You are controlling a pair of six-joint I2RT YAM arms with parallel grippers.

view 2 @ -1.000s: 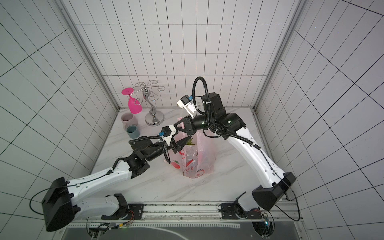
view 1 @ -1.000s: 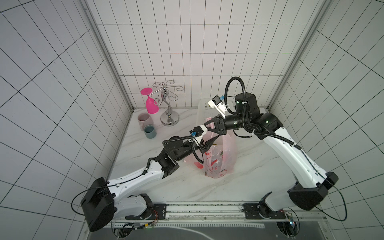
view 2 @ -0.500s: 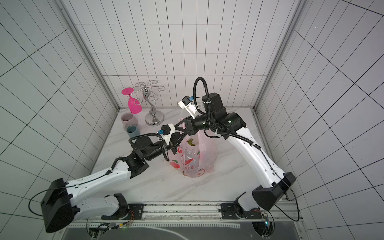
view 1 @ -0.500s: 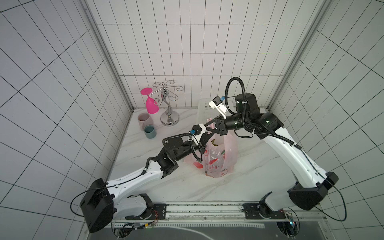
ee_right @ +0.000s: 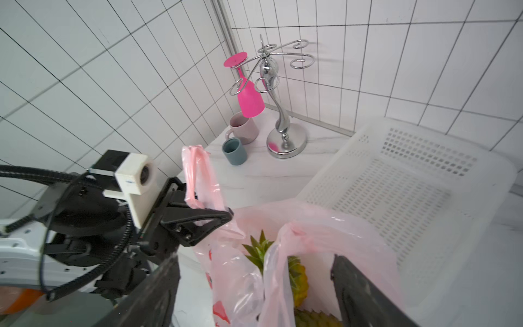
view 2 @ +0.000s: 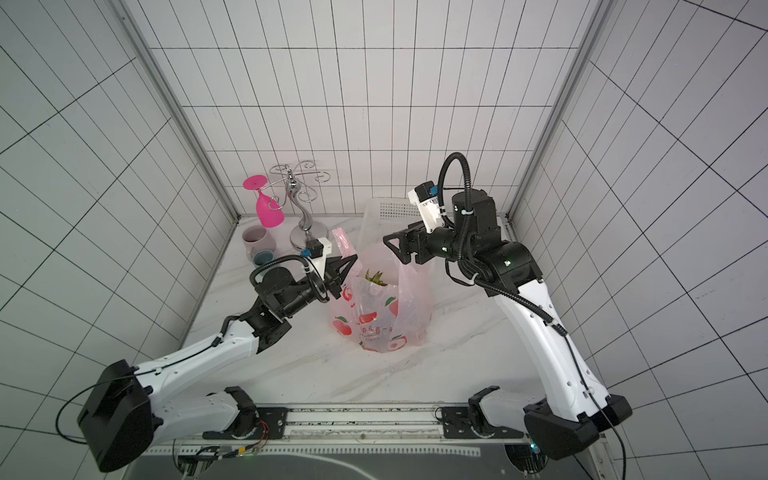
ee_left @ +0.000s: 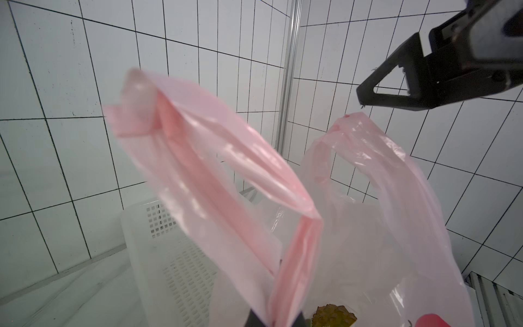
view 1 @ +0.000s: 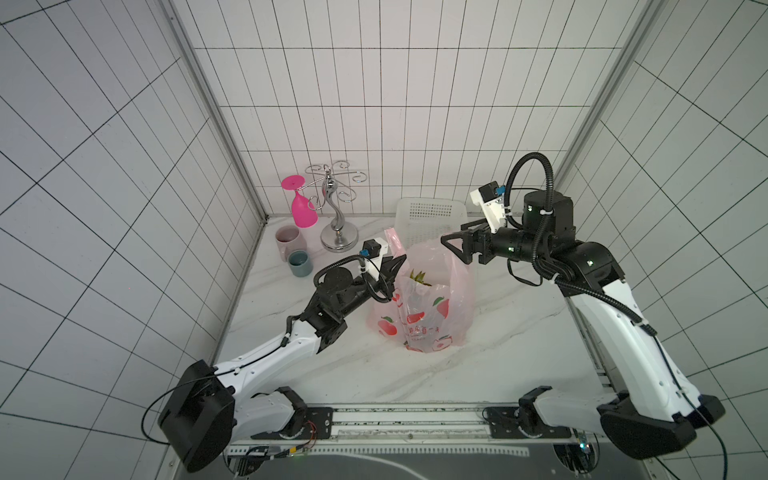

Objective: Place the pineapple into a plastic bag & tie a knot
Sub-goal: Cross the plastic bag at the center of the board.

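White tiled walls close in a marble tabletop. The left gripper is clenched on the left handle loop of the plastic bag and holds it upright. The right gripper is released, its jaws wide, and hovers just above the right handle loop, which stands slack and unheld. The bag stands mid-table with its mouth open and its loops apart and untied. The pineapple sits inside, crown up. Just beyond, on the far side, sits a white perforated basket. In the far left corner stand a glass rack, a hanging pink glass, a pink mug and a grey-blue cup.
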